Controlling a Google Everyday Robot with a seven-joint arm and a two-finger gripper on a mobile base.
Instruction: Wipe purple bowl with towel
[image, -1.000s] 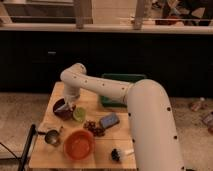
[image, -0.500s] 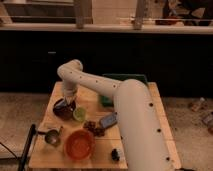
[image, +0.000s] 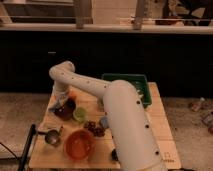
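Purple bowl (image: 68, 111) — one, one orange bowl (image: 79, 144) nearby — sits under the gripper (image: 60, 103), grip state unclear.

A: What stands on the wooden table (image: 167, 140)?
B: An orange bowl (image: 79, 144) at the front edge, with a metal cup (image: 51, 137) just left of it. A small green cup (image: 80, 115) sits behind the orange bowl.
A: And at the back?
B: A green bin (image: 135, 80) at the right rear. The gripper (image: 61, 106) is at the left rear, beside the small green cup.
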